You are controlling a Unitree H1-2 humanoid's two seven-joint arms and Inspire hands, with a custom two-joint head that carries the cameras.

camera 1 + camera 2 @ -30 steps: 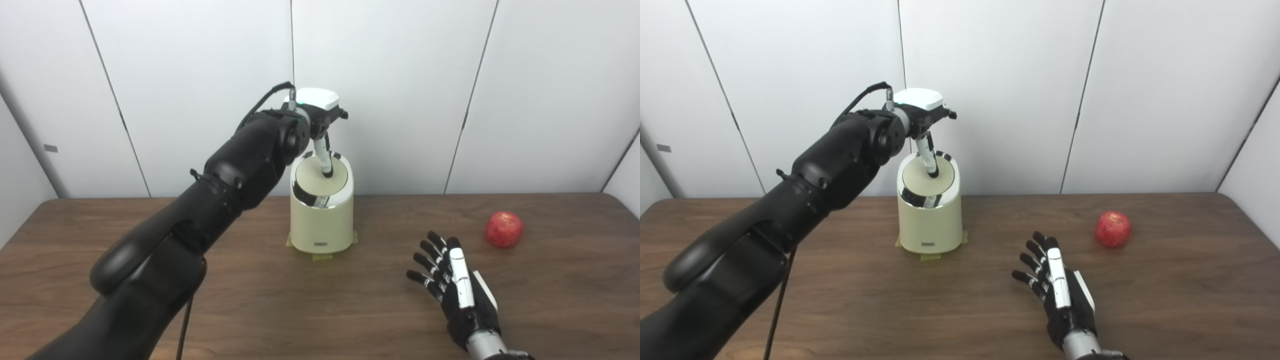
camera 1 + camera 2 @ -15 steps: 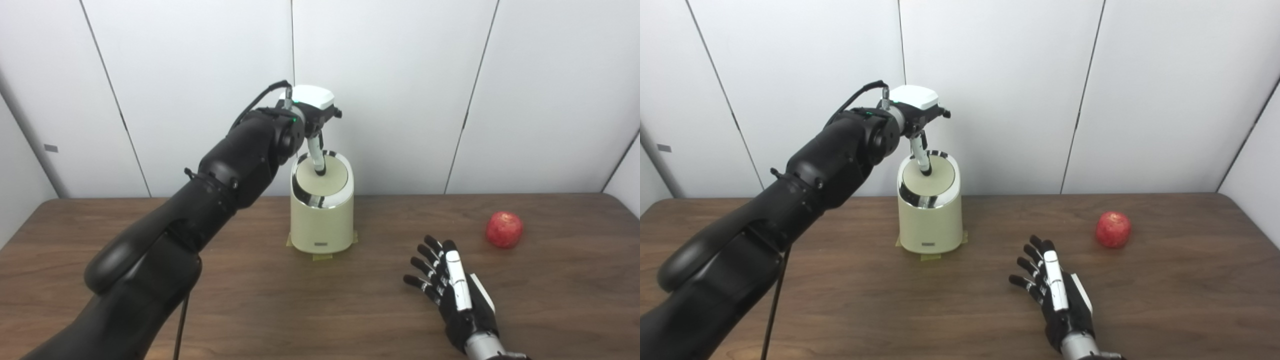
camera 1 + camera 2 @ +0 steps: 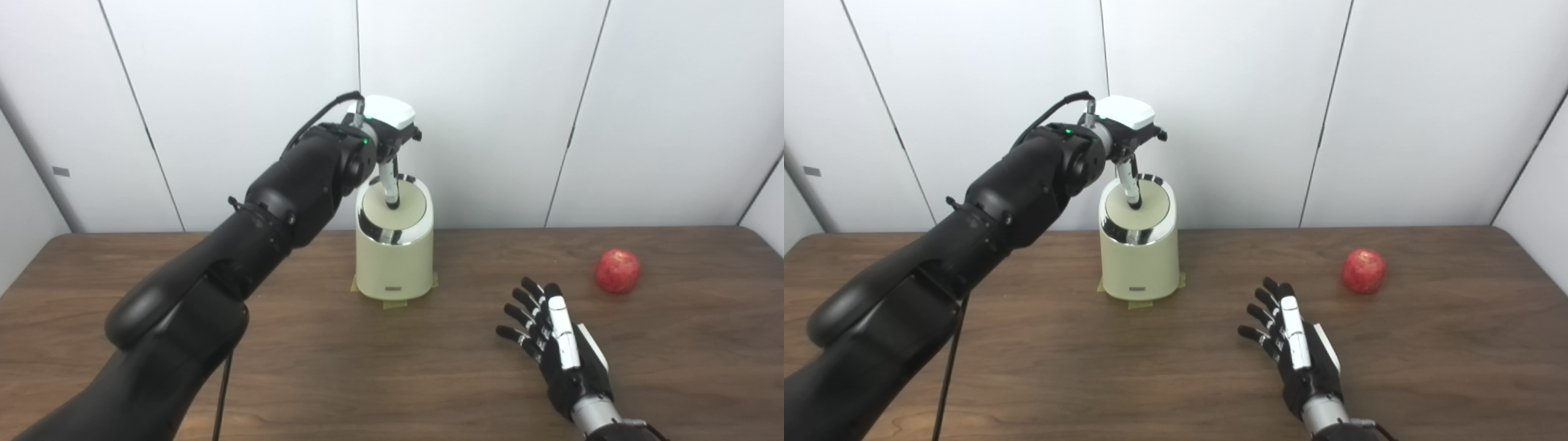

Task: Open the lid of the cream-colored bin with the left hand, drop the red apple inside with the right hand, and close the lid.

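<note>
The cream-colored bin (image 3: pixel 394 263) stands at the back middle of the table, its round lid (image 3: pixel 405 215) lying flat inside a chrome ring. My left hand (image 3: pixel 386 125) hovers above the bin, one finger (image 3: pixel 388 184) pointing down with its tip on the lid; it holds nothing. The red apple (image 3: pixel 617 271) rests on the table at the far right. My right hand (image 3: pixel 551 334) lies open near the front, fingers spread, well short of the apple and to its left.
The brown wooden table (image 3: pixel 367 367) ends at a white panelled wall just behind the bin. Tape strips (image 3: pixel 392 302) hold the bin's base. My black left arm (image 3: pixel 245 245) reaches across the left half of the table.
The whole picture has shifted up a little, so the camera moved. On the lid, the left fingertip has slid slightly to the left. The right hand and apple stay put.
</note>
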